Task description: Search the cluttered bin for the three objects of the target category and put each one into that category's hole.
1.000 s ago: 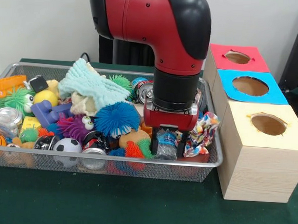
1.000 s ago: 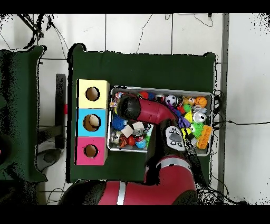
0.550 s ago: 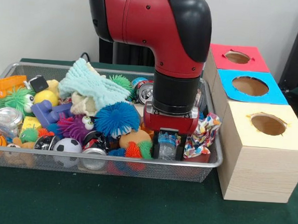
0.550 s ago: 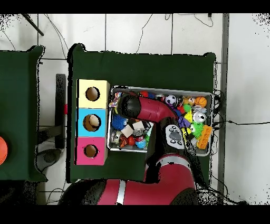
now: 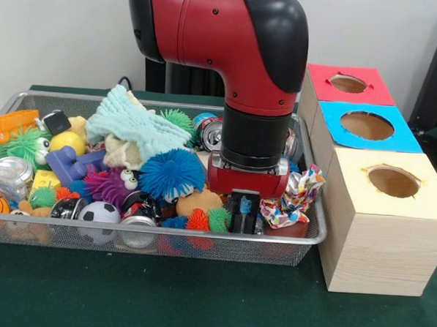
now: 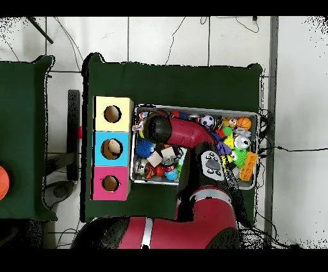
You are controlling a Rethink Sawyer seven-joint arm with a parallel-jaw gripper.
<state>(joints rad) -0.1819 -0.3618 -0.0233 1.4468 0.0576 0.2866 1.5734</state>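
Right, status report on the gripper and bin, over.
Gripper down in the wire bin at its box-side end, shut on a small blue-labelled item. Patterned cloth and spiky balls crowd it on both sides. Three box holes unobstructed.

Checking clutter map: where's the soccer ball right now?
Front view: soccer ball sits at the wire bin's near edge, left of centre, below the purple fuzzy toy, beside a can.

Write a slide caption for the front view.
Sawyer pincer gripping a small bottle in the toy-filled mesh bin beside three holed boxes.
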